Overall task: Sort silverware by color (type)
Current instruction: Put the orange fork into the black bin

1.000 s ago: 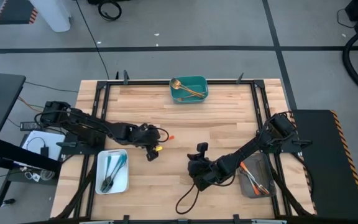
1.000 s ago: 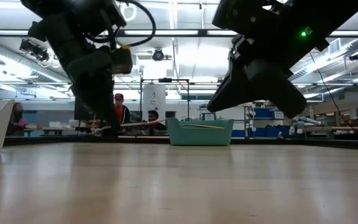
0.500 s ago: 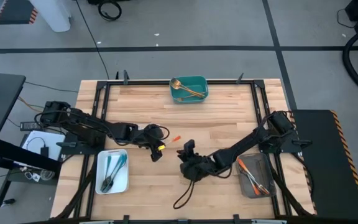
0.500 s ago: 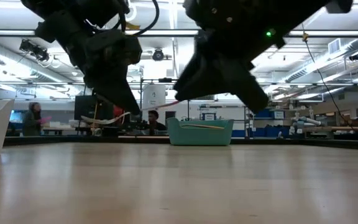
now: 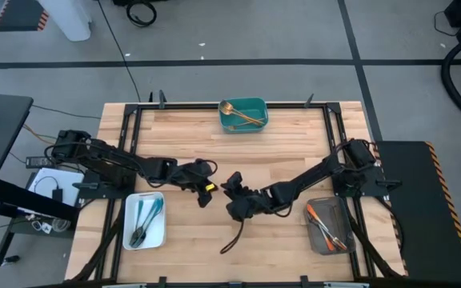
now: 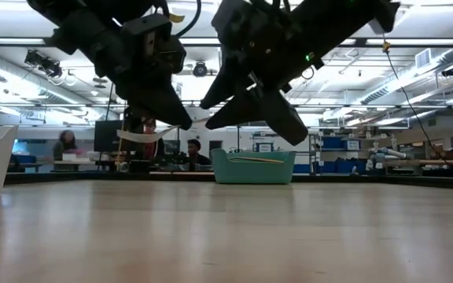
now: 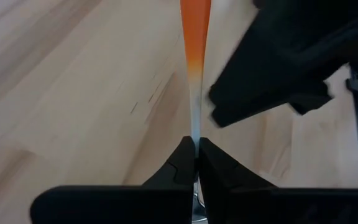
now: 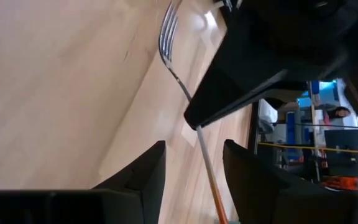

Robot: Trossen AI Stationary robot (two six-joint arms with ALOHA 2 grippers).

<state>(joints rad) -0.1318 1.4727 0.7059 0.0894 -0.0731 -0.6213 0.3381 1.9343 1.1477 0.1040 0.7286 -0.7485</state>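
The pale planked wooden worktop is being flanked by a teal tray, a white tray and a grey tray. At its middle, a slim orange-handled fork is being pinched by the left claw, fingers closed. It is being straddled by the spread right claw.

fork mid-shaft hidden by left tool

Trays: three – teal tray, white tray, grey tray. Arms: two.
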